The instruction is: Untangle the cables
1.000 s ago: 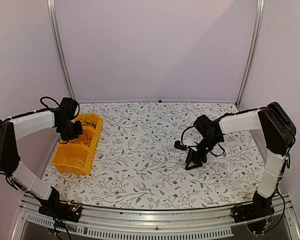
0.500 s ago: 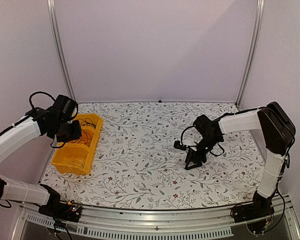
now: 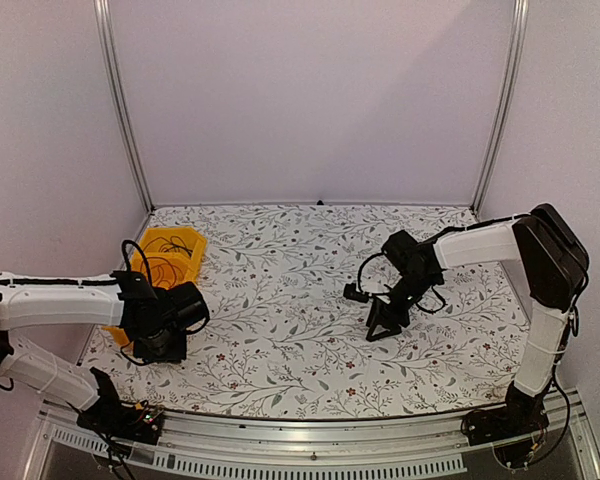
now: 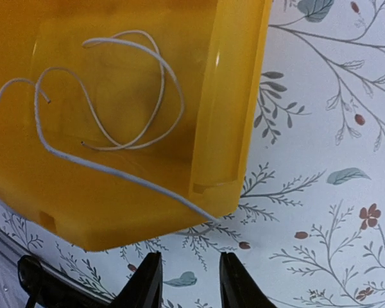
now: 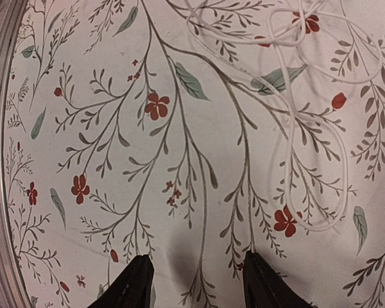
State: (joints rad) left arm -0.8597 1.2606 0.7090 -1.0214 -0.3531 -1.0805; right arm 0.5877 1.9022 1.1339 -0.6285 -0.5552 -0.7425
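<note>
Saw the left end effector (image 4: pixel 190 256) low over the table (image 4: pixel 321 192), just past the near end of the yellow bin (image 4: pixel 228 96) — fingers a narrow gap apart, nothing between them. Noted thin white cables (image 4: pixel 178 90) looped inside that bin, with 1 strand trailing over its rim onto the table just ahead of the fingertips. Found the right end effector (image 5: pixel 196 260) well apart, over the table's right half — spread wider, empty, close above the surface. Spotted a second bunch of cables (image 5: pixel 279 29), loosely looped and overlapping, lying flat on the table just ahead of it.
</note>
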